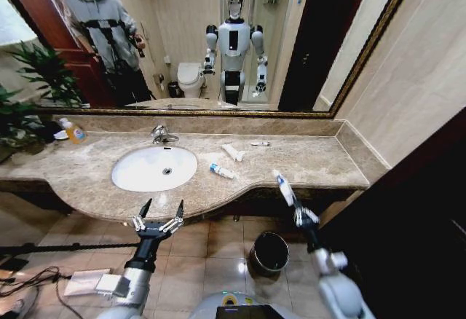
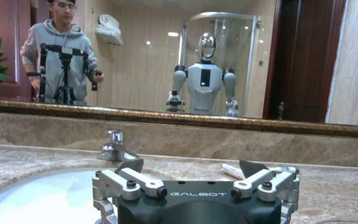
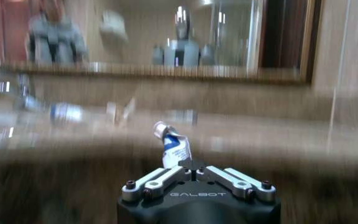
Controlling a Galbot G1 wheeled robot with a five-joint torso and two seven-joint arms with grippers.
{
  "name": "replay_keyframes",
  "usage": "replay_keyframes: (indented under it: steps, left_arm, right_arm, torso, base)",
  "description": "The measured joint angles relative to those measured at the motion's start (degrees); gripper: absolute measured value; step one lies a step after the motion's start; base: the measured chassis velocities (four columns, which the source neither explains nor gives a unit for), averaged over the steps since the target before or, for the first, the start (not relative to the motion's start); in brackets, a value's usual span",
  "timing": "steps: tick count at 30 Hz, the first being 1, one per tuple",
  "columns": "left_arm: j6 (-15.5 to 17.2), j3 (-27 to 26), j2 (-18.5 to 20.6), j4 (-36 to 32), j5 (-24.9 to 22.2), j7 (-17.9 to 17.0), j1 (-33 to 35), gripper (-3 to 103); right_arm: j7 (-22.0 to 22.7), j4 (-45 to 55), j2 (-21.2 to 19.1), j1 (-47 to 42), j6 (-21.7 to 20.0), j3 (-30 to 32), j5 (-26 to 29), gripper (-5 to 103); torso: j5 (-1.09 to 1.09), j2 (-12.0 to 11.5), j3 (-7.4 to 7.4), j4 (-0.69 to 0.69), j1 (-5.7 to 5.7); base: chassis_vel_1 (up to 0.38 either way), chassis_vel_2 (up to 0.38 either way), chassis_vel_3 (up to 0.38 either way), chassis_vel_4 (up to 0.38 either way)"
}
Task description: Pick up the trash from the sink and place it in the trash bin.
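Orange-yellow soap bottle (image 1: 73, 131) stands at the far left of the marble desk (image 1: 320, 162), by the plant (image 1: 29, 93). White oval sink (image 1: 154, 168) is set in the desk with the chrome faucet (image 1: 162, 135) behind it; basin looks bare.

Left claw (image 1: 161, 212) hovers off the front edge of the desk, just in front of the sink, fingers spread wide, holding nothing. "GALBOT" reads in white on its black housing in the left wrist view (image 2: 198, 194).

Trash on the desk right of the sink: a white tube with a blue end (image 1: 221, 171) just beside the basin rim, a crumpled white wrapper (image 1: 233, 152) behind it, a small white tube (image 1: 260, 143) near the backsplash. All three are well apart from both claws.

Round dark trash bin (image 1: 269, 253) sits on the tiled floor below the desk edge.

Right claw (image 1: 298, 210) is off the desk front, above and slightly right of the bin, clamped on a white tube with blue print (image 1: 284, 187) that sticks up out of it. Print on the tube is unreadable. "GALBOT" also shows on this claw's housing (image 3: 197, 194).
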Motion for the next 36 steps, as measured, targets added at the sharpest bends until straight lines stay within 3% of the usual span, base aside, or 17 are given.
replay_keyframes:
  steps: [6,13,14,17,30,36]
  left_arm:
    - [0.00,0.00,0.00,0.00,0.00,0.00,0.00,100]
    - [0.00,0.00,0.00,0.00,0.00,0.01,0.00,100]
    - [0.00,0.00,0.00,0.00,0.00,0.01,0.00,100]
    - [0.01,0.00,0.00,0.00,0.00,0.01,0.00,100]
    - [0.01,0.00,0.00,0.00,0.00,0.00,0.00,100]
    - [0.00,0.00,0.00,0.00,0.00,0.01,0.00,100]
  right_arm:
    - [-1.17,-13.40,0.43,3.29,3.20,-1.20,-1.26,0]
    - [-5.46,-41.15,-0.02,15.20,4.05,-3.61,-1.49,0]
    - [-5.46,-41.15,-0.02,15.20,4.05,-3.61,-1.49,0]
    - [-6.72,-53.97,0.86,22.01,3.48,-3.73,-5.10,0]
    - [-4.67,-70.91,5.52,34.48,-1.31,-2.15,-16.09,0]
    - [-4.55,-71.08,5.33,34.82,-4.12,-2.14,-15.68,0]
  torso:
    - [-0.01,0.00,0.00,0.01,0.00]
    - [0.00,-0.01,0.01,0.02,0.01]
    - [0.00,-0.01,0.01,0.02,0.01]
    - [-0.02,-0.01,0.01,0.00,0.01]
    - [0.00,-0.01,0.01,0.02,0.02]
    - [-0.02,-0.01,0.01,0.01,0.01]
  base:
    - [0.000,0.000,0.000,0.000]
    - [0.000,0.000,0.000,0.000]
    - [0.000,0.000,0.000,0.000]
    - [0.000,0.000,0.000,0.000]
    - [0.000,0.000,0.000,0.000]
    - [0.000,0.000,0.000,0.000]
